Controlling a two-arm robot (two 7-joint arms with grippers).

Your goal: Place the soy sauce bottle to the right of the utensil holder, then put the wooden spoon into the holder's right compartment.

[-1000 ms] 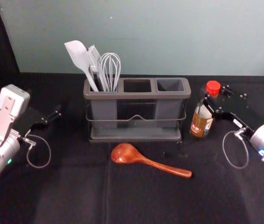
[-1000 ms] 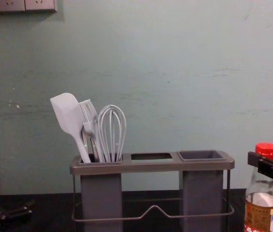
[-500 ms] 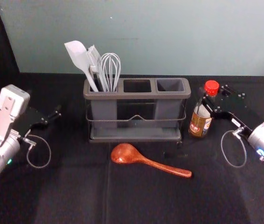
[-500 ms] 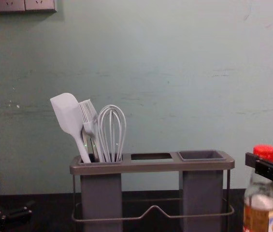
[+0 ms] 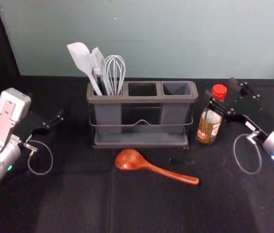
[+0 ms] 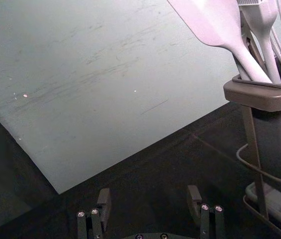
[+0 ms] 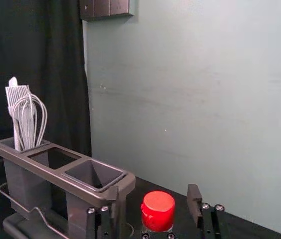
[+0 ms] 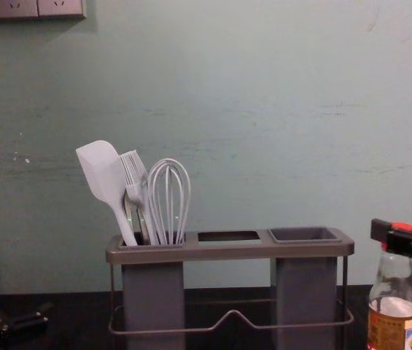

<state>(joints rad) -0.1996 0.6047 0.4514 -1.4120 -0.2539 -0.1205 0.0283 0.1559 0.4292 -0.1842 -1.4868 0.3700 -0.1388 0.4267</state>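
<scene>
The left gripper point(image 5: 47, 106) is idle, wide open and holding nothing. To its right stands the holder point(image 5: 141, 99), utensils point(image 5: 84, 59) at its left end. The spoon point(image 5: 131, 159) lies between the grippers. Farther right, the right gripper point(image 5: 220, 90) is spread around the upright bottle's point(image 5: 207, 128) cap point(image 5: 219, 92), not touching it.

Soy sauce bottle point(image 5: 208, 127): glass, red-capped, brown-labeled, upright just right of the utensil holder point(image 5: 142, 99). The holder is gray, standing, with three openings across its top. Wooden spoon point(image 5: 131, 160): glossy reddish-brown, lying before the holder, bowl left, handle slanting right and nearer.
</scene>
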